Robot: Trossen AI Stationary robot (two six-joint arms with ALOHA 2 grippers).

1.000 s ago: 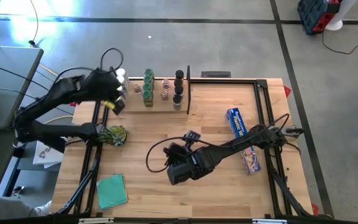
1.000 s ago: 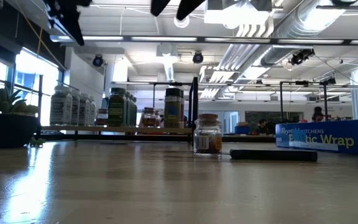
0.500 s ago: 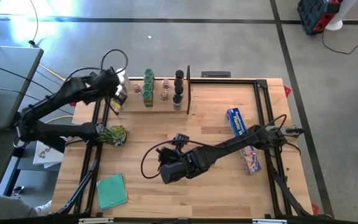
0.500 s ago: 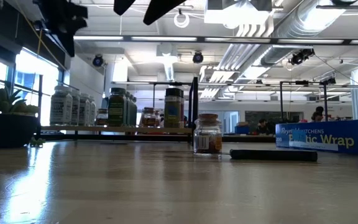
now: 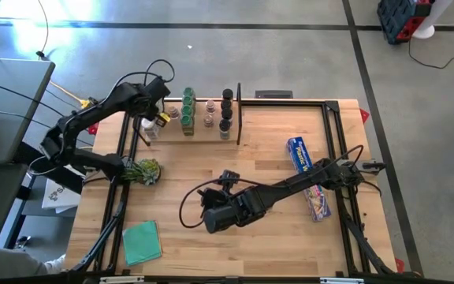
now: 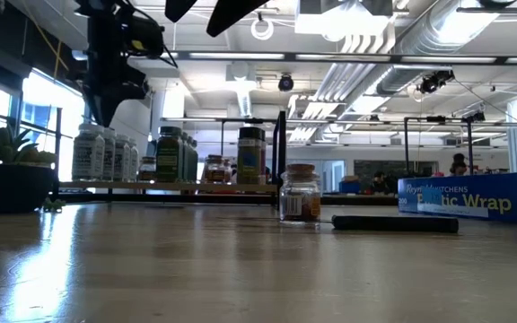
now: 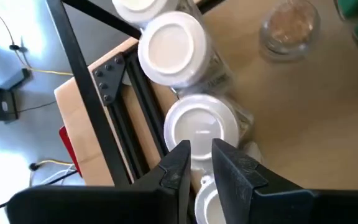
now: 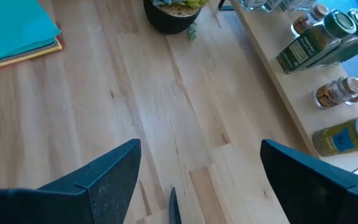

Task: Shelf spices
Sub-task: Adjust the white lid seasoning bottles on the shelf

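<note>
Swung in over the shelf end since a second before, left claw hovered, fingers nearly closed and empty, above white-capped spices; right claw waited wide open over the tabletop; best lift clear without nudging neighbours.

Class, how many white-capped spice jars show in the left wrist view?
4: one white-capped jar cut by the frame, two in full, one half hidden behind the left gripper, all in a row beside the black rod. More may be hidden.
</note>
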